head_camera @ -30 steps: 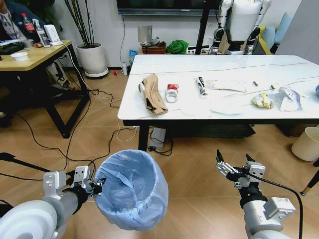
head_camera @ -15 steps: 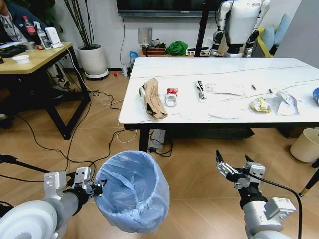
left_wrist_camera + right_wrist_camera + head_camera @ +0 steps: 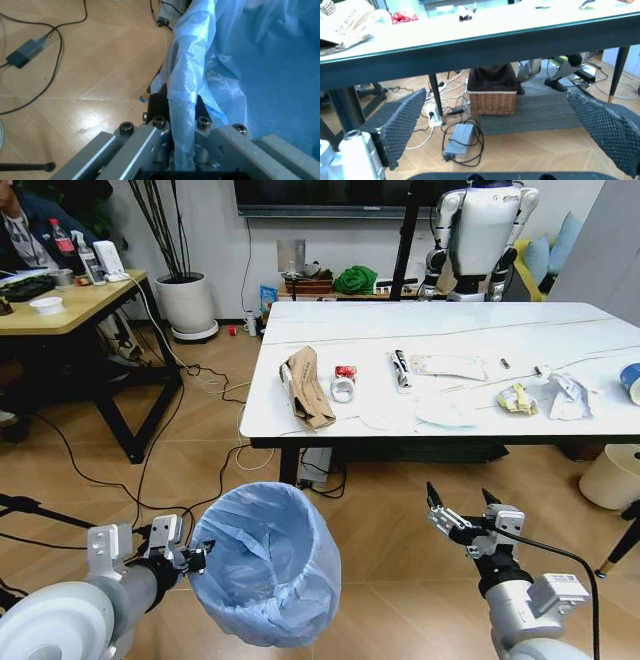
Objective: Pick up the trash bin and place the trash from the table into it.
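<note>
- While my left gripper (image 3: pixel 196 557) pinches the bin (image 3: pixel 262 562) by its left rim, the bin hangs low at my left, well short of the desk (image 3: pixel 330 415).
- From the left wrist, I see the fingers (image 3: pixel 159 103) closed on the rim and its blue bag (image 3: pixel 240 56), the bag folded between them.
- My right gripper (image 3: pixel 462 506) is held out in front with its fingers (image 3: pixel 400 123) spread wide and holding nothing; it points at the desk's near edge, below the top.
- All the trash lies ahead and above both grippers, strung along the desk: cardboard (image 3: pixel 306 386) at the left end, a red wrapper (image 3: pixel 345 372) just beside it, white paper (image 3: pixel 450 366) mid-desk, a yellowish wrapper (image 3: pixel 518 398) and crumpled paper (image 3: pixel 567 394) toward the right, a cup (image 3: pixel 632 381) at the far right.
- I judge the free right arm nearer the mid and right-hand litter; the cardboard, long axis running away from me, sits nearly straight beyond the bin.
- Whichever piece goes first, the bin must be under or beside the desk edge.
</note>
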### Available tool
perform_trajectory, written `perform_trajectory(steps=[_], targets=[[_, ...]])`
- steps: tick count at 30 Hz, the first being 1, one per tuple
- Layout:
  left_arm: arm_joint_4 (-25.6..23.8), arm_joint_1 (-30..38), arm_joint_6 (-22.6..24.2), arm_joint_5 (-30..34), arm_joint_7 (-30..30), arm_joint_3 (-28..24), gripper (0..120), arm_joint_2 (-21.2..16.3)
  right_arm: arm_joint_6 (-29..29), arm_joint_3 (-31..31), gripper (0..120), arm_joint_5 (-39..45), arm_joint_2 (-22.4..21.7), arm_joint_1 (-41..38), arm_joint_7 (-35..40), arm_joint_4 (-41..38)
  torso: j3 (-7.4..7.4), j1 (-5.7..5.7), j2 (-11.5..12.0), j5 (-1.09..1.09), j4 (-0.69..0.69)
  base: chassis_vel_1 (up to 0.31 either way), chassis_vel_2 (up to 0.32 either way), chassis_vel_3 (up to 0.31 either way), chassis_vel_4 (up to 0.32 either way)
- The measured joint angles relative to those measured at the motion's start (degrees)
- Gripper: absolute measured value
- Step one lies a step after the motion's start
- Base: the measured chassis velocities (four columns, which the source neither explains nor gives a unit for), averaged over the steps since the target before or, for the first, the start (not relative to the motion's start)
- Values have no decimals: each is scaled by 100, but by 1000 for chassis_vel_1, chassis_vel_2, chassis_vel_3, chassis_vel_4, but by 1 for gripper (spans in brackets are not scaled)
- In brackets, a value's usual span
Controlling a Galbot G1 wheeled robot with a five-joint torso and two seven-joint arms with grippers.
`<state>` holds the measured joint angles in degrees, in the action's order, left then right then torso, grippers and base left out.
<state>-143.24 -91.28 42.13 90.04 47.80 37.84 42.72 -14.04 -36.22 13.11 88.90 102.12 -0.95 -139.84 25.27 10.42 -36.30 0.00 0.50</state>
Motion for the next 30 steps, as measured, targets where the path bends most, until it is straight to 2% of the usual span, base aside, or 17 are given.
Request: perform_trajectory(steps=[30], targets=[[0,-25,0,25,52,-27,0,-2,-105,26,100,-22,48,65,57,-318,407,306,-714,0,-1,0,0,0,0]])
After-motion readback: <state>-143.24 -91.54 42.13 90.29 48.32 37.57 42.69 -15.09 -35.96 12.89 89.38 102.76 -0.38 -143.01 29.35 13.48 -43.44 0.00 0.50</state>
